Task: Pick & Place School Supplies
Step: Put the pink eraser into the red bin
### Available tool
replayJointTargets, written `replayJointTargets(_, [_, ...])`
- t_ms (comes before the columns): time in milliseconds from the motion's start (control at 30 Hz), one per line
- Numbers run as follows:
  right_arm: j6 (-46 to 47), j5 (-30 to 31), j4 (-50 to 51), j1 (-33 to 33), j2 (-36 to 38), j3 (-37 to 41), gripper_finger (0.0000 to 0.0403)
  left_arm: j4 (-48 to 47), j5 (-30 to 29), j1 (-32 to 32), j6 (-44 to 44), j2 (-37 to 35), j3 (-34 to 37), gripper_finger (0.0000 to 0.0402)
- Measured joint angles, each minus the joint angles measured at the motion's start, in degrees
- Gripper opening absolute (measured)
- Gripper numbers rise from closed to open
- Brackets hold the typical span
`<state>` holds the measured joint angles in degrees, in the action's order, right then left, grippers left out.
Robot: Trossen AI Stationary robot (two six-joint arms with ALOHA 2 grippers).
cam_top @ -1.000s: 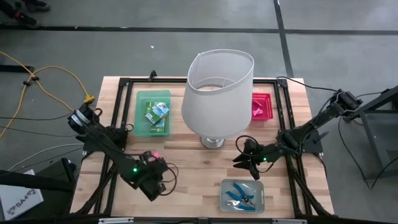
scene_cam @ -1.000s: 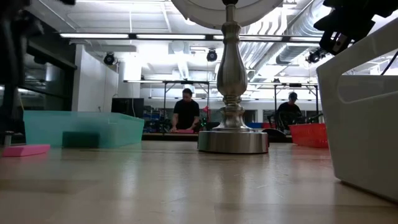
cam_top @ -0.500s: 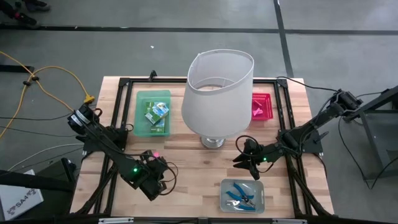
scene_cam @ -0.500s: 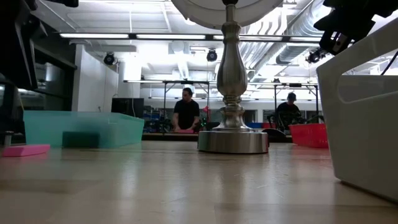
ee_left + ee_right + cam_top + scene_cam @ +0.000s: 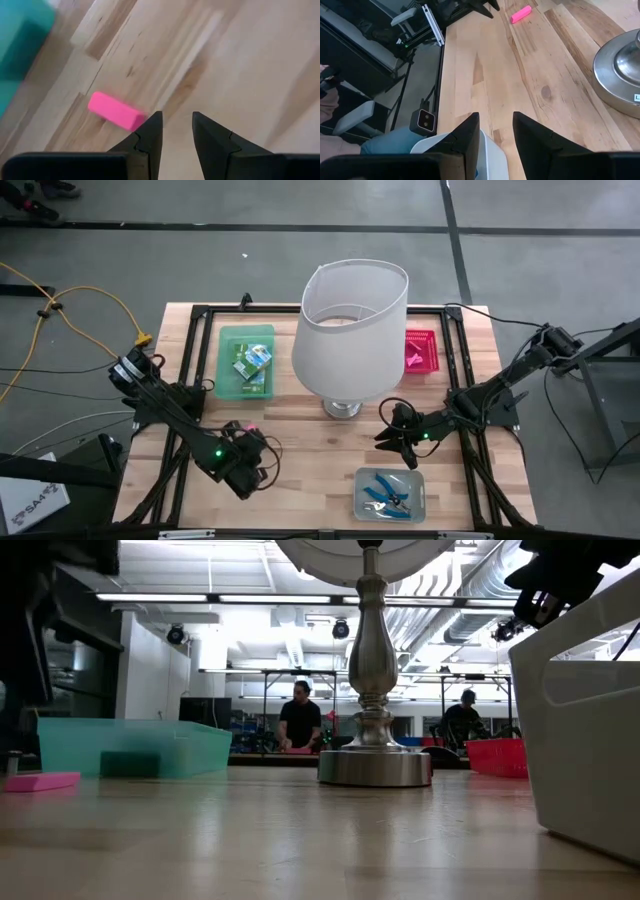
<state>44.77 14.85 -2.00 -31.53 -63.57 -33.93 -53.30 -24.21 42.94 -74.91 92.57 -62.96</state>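
Two arms over the bench, both low near the front edge. Left claw (image 5: pixel 248 465) hangs over bare wood toward the front left corner, arm running back to the left edge; its fingers (image 5: pixel 150 135) stand a narrow gap apart with nothing between them. Right claw (image 5: pixel 395 438) hovers just behind the clear grey tray (image 5: pixel 389 493), arm stretched in from the right edge; fingers narrowly parted, empty, tips above the tray's white rim in the wrist view.

Blue-handled scissor tools (image 5: pixel 384 491) lie flat in the grey tray at the front edge, right of middle.

Pink eraser (image 5: pixel 115 111): flat on the wood just beside the left claw's tip, not touching it. Long axis runs roughly front to back; one end slanted.

Lamp base (image 5: pixel 374 766) stands mid-bench, white lampshade (image 5: pixel 348 330) above. Green tray (image 5: pixel 246 360) at back left holds green-yellow printed boxes (image 5: pixel 252 362), tilted. Red tray (image 5: pixel 420 351) at back right, contents unclear.

Surface: pale wood planks. Beyond: lit workshop, two people (image 5: pixel 299 720) at far tables.
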Motion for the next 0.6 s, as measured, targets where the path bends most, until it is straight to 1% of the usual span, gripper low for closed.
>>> replayJointTargets(200, [0.00, -0.25, 0.05, 0.00, -0.63, 0.00, 0.0110, 2.06, 0.30, 1.58, -4.45, 0.06, 4.55, 0.0098])
replayJointTargets(467, [0.00, -0.09, -0.28, 0.02, -0.63, 0.00, 0.0110, 2.28, 0.05, 2.67, -5.04, -0.82, 4.79, 0.0098])
replayJointTargets(533, [0.04, -0.05, -0.46, 0.00, -0.63, 0.00, 0.0110, 2.13, 0.14, 2.11, -10.94, -1.20, 4.79, 0.0098])
replayJointTargets(600, [0.04, 0.00, -0.43, 0.02, -0.63, 0.00, 0.0110, 2.13, 0.47, 0.68, -21.11, -1.53, 4.79, 0.0098])
